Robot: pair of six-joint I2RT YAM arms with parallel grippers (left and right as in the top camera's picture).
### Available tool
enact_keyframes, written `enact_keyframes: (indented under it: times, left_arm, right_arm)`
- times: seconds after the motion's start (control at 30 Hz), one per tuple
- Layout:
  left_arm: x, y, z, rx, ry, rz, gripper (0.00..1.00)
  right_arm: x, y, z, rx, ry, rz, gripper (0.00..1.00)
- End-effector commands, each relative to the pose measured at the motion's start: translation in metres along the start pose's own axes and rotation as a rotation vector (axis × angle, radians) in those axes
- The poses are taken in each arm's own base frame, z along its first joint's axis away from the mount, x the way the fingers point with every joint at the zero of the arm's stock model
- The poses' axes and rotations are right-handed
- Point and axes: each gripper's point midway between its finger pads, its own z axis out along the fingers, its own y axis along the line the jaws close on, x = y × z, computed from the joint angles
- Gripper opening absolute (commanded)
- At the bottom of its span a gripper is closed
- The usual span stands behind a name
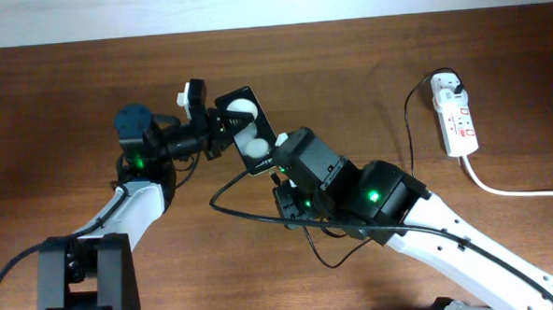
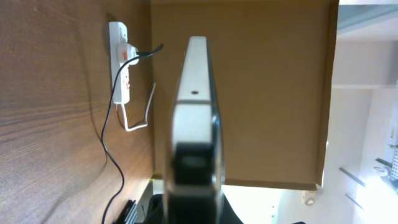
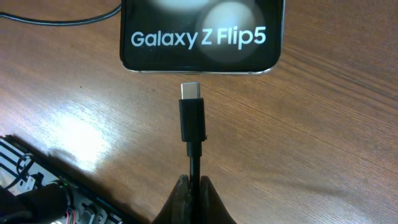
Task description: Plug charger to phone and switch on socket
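- The phone (image 1: 247,128) is pinched at one end by the left fingers (image 1: 210,139), mid-surface.
- The charger (image 3: 191,121) is clamped behind its connector by the right fingers (image 3: 183,199).
- The tip is held just short of the phone's edge, not touching.
- The socket (image 1: 454,119) is seen far right on the surface (image 1: 68,89), white adapter (image 1: 447,88) seated.

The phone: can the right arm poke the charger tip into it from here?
Probably yes: the right gripper holds the charger, tip aimed at the edge of the phone, with nothing between them.
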Motion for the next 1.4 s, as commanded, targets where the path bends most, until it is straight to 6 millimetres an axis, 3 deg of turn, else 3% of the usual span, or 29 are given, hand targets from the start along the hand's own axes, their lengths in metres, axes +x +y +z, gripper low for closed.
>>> enact_keyframes:
  times: [0.0,0.53,0.83,1.13,1.3,1.37]
  left_arm:
    - [-0.001,-0.010,-0.001,0.011,0.001,-0.003,0.00]
    - [0.006,-0.010,-0.001,0.013,0.044,-0.067,0.00]
    - [0.011,-0.011,-0.001,0.017,0.073,0.007,0.00]
    - [0.031,-0.018,-0.003,0.043,0.188,0.102,0.00]
    - [0.052,-0.019,0.007,0.051,0.286,0.103,0.00]
    - [0.054,-0.019,0.006,0.052,0.294,0.103,0.00]
  right_arm:
    - [0.003,0.001,0.004,0.005,0.007,-0.006,0.04]
    - [0.000,0.000,0.004,0.011,-0.006,-0.006,0.04]
    - [-0.015,0.008,0.003,-0.022,-0.068,-0.007,0.04]
    - [-0.040,0.016,0.000,-0.049,-0.174,-0.005,0.04]
    - [-0.055,0.014,-0.003,-0.027,-0.240,-0.012,0.04]
    - [-0.053,0.014,-0.005,-0.027,-0.236,-0.014,0.11]
